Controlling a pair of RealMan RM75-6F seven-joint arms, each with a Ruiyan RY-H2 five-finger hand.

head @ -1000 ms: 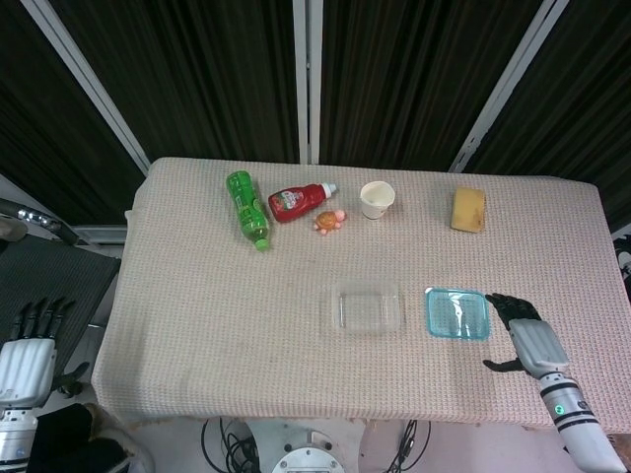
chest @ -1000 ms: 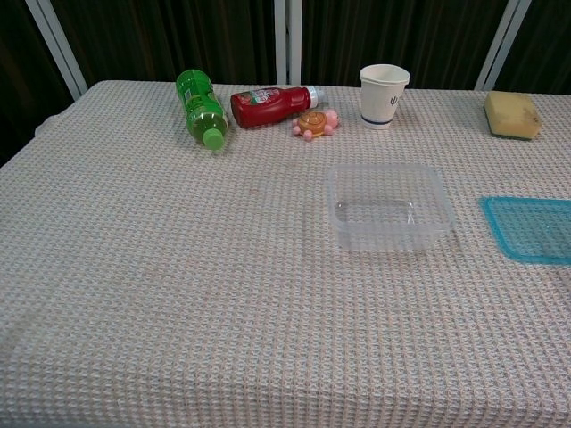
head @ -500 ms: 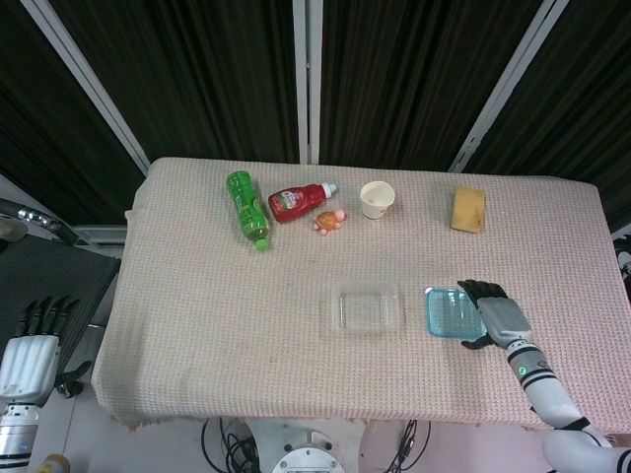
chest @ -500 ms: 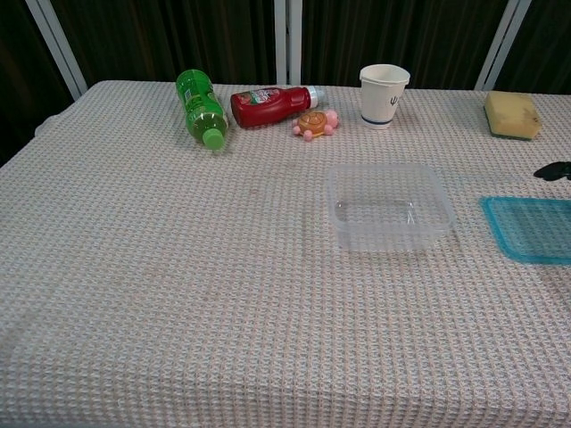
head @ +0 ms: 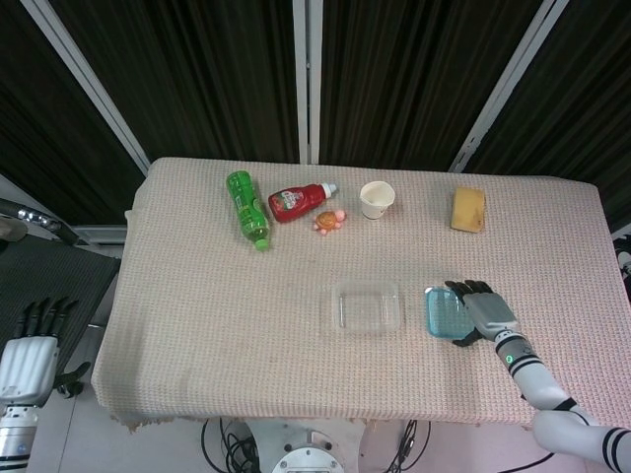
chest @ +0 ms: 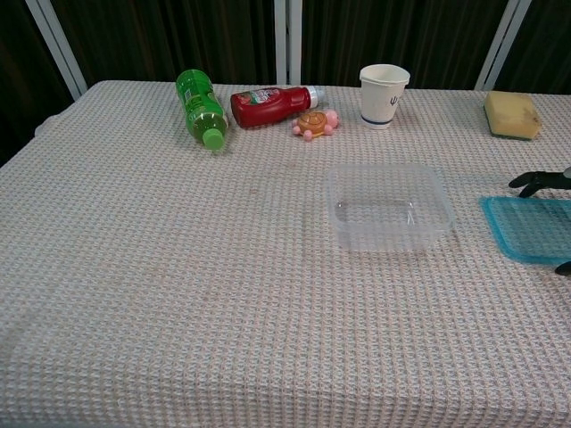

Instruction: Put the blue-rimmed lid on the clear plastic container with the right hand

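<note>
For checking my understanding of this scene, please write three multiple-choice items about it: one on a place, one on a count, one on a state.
1. Where does the blue-rimmed flat lid lie, seen from the head view?
A. To the right of the clear plastic container
B. On top of that container
C. Beside the yellow sponge

2. How many bottles lie on the beige woven tablecloth?
A. One
B. Two
C. Three

3. What state is the white paper cup in?
A. Tipped on its side
B. Upside down
C. Upright, open mouth up

Answers:
1. A: the lid lies flat on the cloth right of the container, with the right hand over its right part.
2. B: one green plastic bottle and one red ketchup bottle.
3. C: its open rim faces up in both views.
</note>
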